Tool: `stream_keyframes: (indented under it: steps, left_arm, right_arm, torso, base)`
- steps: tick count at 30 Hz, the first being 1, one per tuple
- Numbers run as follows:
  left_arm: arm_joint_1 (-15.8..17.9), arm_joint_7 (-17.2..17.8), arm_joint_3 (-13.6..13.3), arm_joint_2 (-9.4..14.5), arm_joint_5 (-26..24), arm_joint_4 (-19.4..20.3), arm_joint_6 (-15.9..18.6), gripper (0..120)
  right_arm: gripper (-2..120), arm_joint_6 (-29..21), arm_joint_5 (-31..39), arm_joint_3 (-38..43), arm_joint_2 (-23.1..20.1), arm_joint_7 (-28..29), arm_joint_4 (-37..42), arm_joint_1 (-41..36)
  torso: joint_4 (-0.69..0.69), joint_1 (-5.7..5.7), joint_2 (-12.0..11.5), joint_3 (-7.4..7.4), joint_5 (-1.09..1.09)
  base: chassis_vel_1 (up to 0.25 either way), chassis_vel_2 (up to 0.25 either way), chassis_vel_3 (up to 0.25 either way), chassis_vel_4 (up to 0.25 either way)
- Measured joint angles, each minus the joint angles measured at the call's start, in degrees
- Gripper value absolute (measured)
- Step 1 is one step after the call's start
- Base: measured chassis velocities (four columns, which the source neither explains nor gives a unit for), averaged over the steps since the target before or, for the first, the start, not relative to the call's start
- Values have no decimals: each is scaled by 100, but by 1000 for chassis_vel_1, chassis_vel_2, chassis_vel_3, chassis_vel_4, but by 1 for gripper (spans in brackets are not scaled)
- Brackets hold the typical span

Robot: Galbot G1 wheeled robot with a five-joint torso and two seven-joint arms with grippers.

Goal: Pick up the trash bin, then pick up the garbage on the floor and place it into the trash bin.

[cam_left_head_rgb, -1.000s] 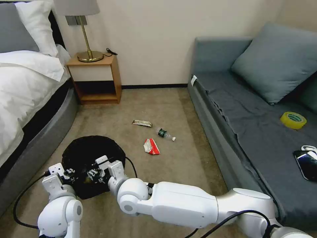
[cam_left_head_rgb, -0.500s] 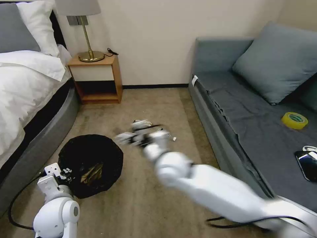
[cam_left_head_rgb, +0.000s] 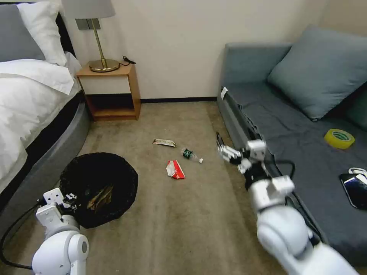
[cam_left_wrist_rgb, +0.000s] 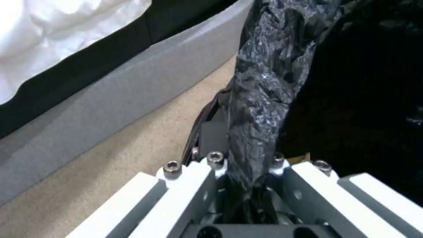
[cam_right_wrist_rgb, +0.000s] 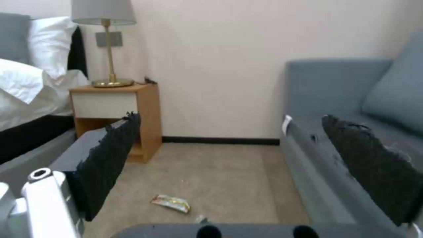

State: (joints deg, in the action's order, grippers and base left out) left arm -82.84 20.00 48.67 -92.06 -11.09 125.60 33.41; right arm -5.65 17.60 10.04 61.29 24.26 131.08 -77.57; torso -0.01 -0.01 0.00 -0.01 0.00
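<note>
The trash bin [cam_left_head_rgb: 114, 172], lined with a crinkly black bag, is held up off the carpet beside the bed. My left gripper [cam_left_head_rgb: 71, 198] is shut on its near rim; the left wrist view shows the bag's fold [cam_left_wrist_rgb: 257, 109] pinched between the fingers. A crumpled brown paper [cam_left_head_rgb: 100, 196] lies inside the bin. On the floor are more pieces of garbage: a silvery-gold wrapper [cam_left_head_rgb: 164, 142] [cam_right_wrist_rgb: 171, 202], a small clear bottle [cam_left_head_rgb: 191, 154] and a red-and-white packet [cam_left_head_rgb: 175, 169]. My right gripper [cam_left_head_rgb: 226, 151] [cam_right_wrist_rgb: 238, 158] hangs open and holds nothing, right of the bottle, by the sofa's edge.
A bed [cam_left_head_rgb: 26, 114] runs along the left. A wooden nightstand [cam_left_head_rgb: 111, 91] with a lamp stands at the back wall. The grey sofa [cam_left_head_rgb: 298, 133] on the right carries a cushion, a yellow tape roll [cam_left_head_rgb: 339, 138] and a phone [cam_left_head_rgb: 355, 189].
My right arm has swung from above the bin across the floor to the sofa's edge. The brown paper now lies in the bin. My left gripper kept its hold.
</note>
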Motion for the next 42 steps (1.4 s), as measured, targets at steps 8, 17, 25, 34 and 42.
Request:
stream_keyframes:
  steps: [8,17,25,34,42]
  left_arm:
    - [-2,0,26,7,-17,-8,-22,1]
    - [9,-1,37,-10,-18,-33,-60,1]
    - [39,-3,55,-10,-13,-12,-63,1]
    - [50,-10,64,-9,-8,-11,-87,1]
    - [59,-10,74,-8,-4,-51,-122,1]
  right_arm:
    - [100,238,-434,-258,511,-195,-134,-371]
    - [100,238,-382,-298,359,-215,-222,-282]
    - [100,236,-275,-360,205,-215,-316,-174]
    - [100,211,-189,-464,128,-214,-434,-51]
    - [100,201,-165,-594,123,-213,-559,46]
  torso:
    - [2,0,0,0,-1]
    - [1,0,0,0,-1]
    - [2,0,0,1,-1]
    - [1,1,0,1,0]
    - [1,1,0,1,-1]
  base:
    - [0,0,0,0]
    - [-81,83,75,-84]
    - [-225,224,224,-230]
    - [-229,212,211,-214]
    - [-150,161,151,-160]
